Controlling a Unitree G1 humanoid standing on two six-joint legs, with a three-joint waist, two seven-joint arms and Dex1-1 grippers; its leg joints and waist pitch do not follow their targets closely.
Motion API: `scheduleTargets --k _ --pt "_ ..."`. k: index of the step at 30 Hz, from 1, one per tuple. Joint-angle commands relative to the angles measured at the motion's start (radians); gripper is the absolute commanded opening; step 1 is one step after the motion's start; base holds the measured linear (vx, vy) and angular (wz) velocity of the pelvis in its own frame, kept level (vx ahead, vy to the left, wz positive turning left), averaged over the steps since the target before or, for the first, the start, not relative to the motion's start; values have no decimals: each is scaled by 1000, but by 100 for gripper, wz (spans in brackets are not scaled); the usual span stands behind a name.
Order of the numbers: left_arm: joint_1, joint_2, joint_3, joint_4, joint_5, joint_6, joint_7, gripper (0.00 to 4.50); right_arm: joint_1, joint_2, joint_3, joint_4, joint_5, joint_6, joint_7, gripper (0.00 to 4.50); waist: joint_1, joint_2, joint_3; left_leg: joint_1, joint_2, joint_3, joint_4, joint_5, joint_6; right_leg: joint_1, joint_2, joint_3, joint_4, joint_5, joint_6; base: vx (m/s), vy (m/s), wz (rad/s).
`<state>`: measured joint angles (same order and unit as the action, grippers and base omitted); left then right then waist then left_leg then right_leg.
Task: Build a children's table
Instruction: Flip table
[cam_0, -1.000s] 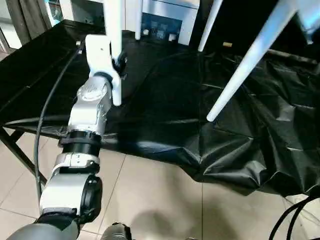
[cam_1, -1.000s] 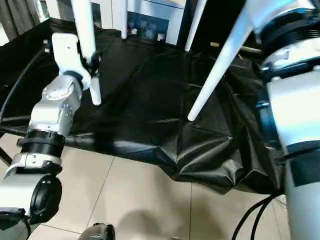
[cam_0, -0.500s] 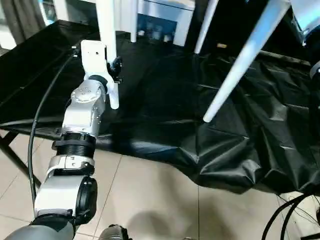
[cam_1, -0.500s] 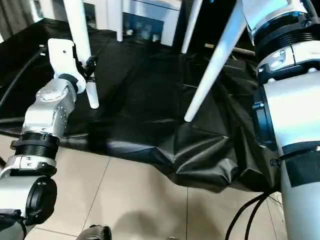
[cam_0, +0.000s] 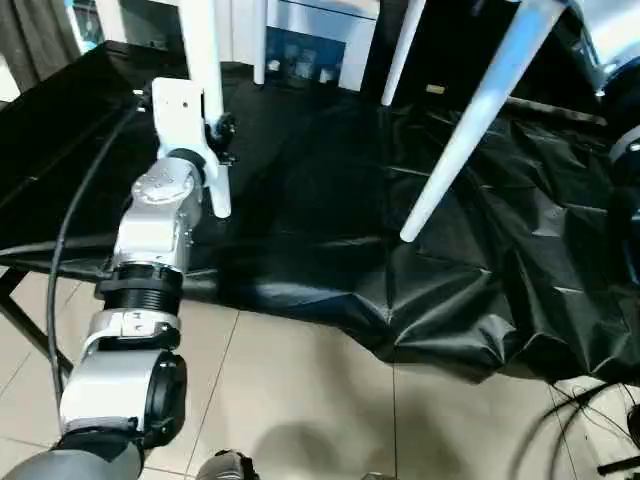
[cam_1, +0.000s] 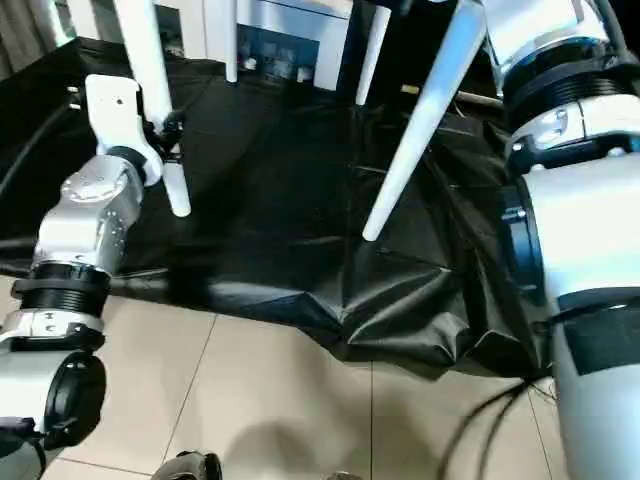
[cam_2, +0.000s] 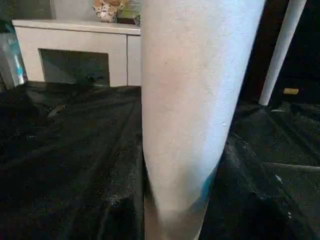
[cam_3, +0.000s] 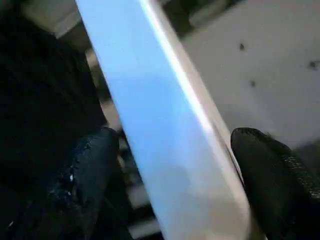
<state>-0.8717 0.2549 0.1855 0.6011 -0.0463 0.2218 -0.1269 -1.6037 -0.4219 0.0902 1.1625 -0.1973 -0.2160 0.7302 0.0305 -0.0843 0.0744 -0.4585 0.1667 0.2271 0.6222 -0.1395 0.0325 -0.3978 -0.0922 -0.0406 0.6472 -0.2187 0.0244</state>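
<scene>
Just in front of the left pincer, in the left eye view, one white leg stands upright. The black fingers are closed on it a little above its lower end, which stands on the black cloth. I count four legs in all: this gripped one, two back legs beyond the pincer, and a slanted leg well off to its right, tip down near the cloth. One black cable runs along the left forearm, and pale floor tiles lie below.

The right eye view adds the right arm, big and silver at the edge, with the slanted leg running up toward it.

The left wrist view has the gripped leg very close, between that pincer's fingers. One of the other legs stands past it to one side, and a white cabinet sits behind the cloth, which the head views barely give.

The right wrist view alone shows the right pincer. Its two black fingers are spread wide with the slanted leg between them and a dark gap on one side, so it is not clamped.

Against a second ago, the whole head picture has slid a little. The legs keep their places beside one another, and the left pincer grips at the same spot.
</scene>
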Motion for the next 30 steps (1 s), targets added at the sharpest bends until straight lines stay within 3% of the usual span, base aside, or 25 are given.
scheduleTargets --k 1,2,3,6,7,11,12,13,14,15,16,18,19,20,22,23,24,25,26,27,28,30 --pt "-9 3 -42 -74 -2 -28 -48 175 16 29 -61 -30 105 11 76 390 -7 28 -88 74 73 -50 -75 -345 -64 11 -52 32 -57 14 -239 0 0 0" --pt "-6 8 -43 -78 -3 -27 -58 175 13 32 -80 -42 130 10 85 390 -7 28 -88 72 73 -49 -75 -335 -55 13 -53 32 -57 20 -243 0 0 0" --pt "1 15 -46 -87 0 -21 -64 175 12 36 -102 -59 158 16 91 390 0 42 -90 79 75 -48 -72 -310 -48 12 -53 31 -54 48 -256 0 0 0" --pt "29 31 -52 -111 -8 7 -108 175 35 51 -156 -130 241 -10 123 390 5 40 -95 81 75 -44 -68 -214 -35 14 -45 24 -40 161 -275 0 0 0" --pt "39 36 -52 -117 -6 10 -108 226 47 56 -174 -158 272 4 138 401 9 40 -94 77 74 -42 -68 -191 -25 18 -46 23 -38 190 -275 0 0 0" --pt "67 50 -55 -144 -8 37 -119 249 97 67 -215 -259 358 49 189 401 13 36 -96 78 73 -41 -67 -182 -18 21 -48 22 -39 179 -276 0 0 0" --pt "101 67 -59 -184 -5 66 -125 259 207 80 -230 -443 453 163 234 401 13 35 -93 77 72 -40 -69 -202 -22 23 -47 24 -42 152 -275 0 0 0" --pt "119 73 -57 -207 -5 74 -125 268 279 87 -228 -552 497 226 249 401 17 36 -85 77 77 -42 -79 -228 -27 25 -51 25 -48 123 -253 0 0 0" --pt "129 75 -55 -219 -9 79 -128 275 315 90 -225 -603 516 255 253 401 15 34 -86 76 77 -45 -81 -223 -29 30 -50 26 -47 124 -241 0 0 0" --pt "140 77 -52 -235 -14 87 -131 279 357 93 -221 -664 538 289 256 401 18 40 -86 85 79 -46 -87 -247 -53 27 -49 24 -51 97 -225 0 0 0" --pt "152 77 -47 -252 -21 94 -136 279 399 95 -215 -723 559 320 255 401 17 38 -91 90 76 -45 -86 -276 -82 24 -50 24 -52 56 -229 0 0 0" --pt "187 88 -47 -283 -25 101 -154 292 542 100 -185 -870 599 385 235 401 26 41 -87 91 75 -44 -91 -316 -115 21 -53 26 -63 -16 -218 0 0 0" --pt "212 98 -50 -301 -23 105 -167 313 642 102 -164 -967 620 423 215 401 33 55 -83 94 76 -49 -97 -363 -141 16 -56 27 -69 -72 -196 0 0 0" --pt "236 108 -52 -316 -17 91 -174 313 729 113 -150 -1043 640 459 180 401 32 59 -80 95 76 -51 -101 -389 -158 11 -55 28 -73 -99 -182 0 0 0" --pt "279 121 -50 -344 -8 57 -177 313 847 138 -144 -1146 668 524 113 401 29 64 -71 108 72 -65 -108 -584 -222 -3 -57 30 -94 -312 -144 0 0 0" --pt "311 123 -41 -363 -12 40 -176 313 910 156 -145 -1193 670 559 70 401 29 60 -74 112 74 -67 -109 -608 -231 -4 -61 30 -98 -338 -139 0 0 0" --pt "337 120 -31 -382 -25 36 -180 313 954 169 -145 -1217 656 577 37 401 26 61 -77 106 74 -73 -110 -608 -236 -2 -61 30 -96 -330 -140 0 0 0" --pt "399 108 -10 -437 -59 35 -192 313 1035 201 -159 -1250 613 610 -37 401 30 83 -76 98 72 -78 -113 -587 -240 1 -63 31 -90 -314 -142 0 0 0" --pt "433 94 6 -472 -83 43 -194 313 1074 219 -169 -1252 575 608 -77 401 26 76 -72 97 73 -73 -119 -603 -239 -4 -59 30 -98 -325 -138 0 0 0" --pt "493 70 31 -535 -123 58 -197 313 1141 247 -187 -1261 513 609 -144 401 23 76 -77 96 71 -77 -115 -617 -245 0 -62 29 -94 -342 -139 0 0 0" --pt "556 36 48 -606 -146 53 -181 313 1212 279 -212 -1262 468 605 -207 401 22 79 -74 92 70 -75 -118 -613 -237 -4 -63 31 -100 -342 -142 0 0 0" --pt "591 16 54 -647 -155 48 -169 313 1260 287 -217 -1280 462 615 -251 401 24 81 -74 99 66 -73 -111 -633 -226 -12 -62 34 -110 -378 -135 0 0 0"
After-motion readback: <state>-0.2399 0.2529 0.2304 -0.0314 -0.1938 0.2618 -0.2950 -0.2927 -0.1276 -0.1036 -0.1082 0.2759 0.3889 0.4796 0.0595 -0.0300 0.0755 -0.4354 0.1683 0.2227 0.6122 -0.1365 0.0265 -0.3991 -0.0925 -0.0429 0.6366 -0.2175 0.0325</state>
